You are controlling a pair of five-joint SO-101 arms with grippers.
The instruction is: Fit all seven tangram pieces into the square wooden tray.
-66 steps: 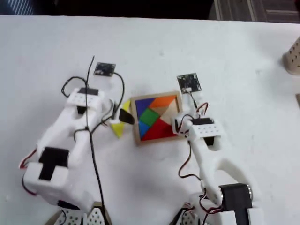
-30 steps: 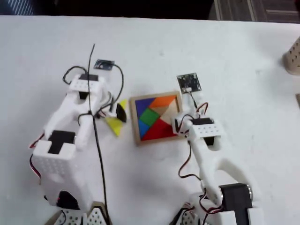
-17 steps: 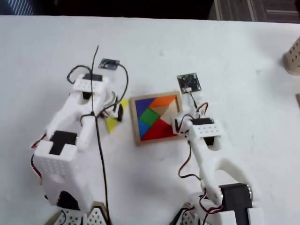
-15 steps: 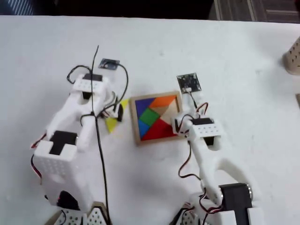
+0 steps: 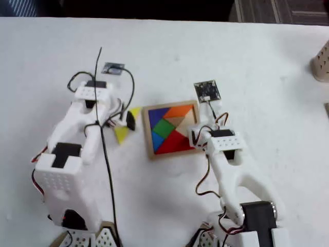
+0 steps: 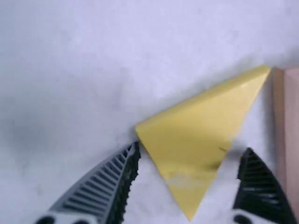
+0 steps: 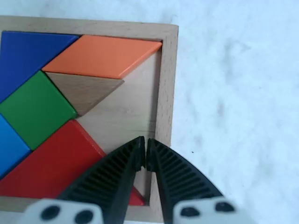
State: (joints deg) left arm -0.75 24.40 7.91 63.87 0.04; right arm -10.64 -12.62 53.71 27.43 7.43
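Lying flat: glossy yellow triangle [image 6: 198, 144]

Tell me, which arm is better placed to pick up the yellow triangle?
Left. The left gripper is open with a finger on each side of the yellow triangle, which lies beside the tray. The right gripper is shut, over the tray's empty gap.
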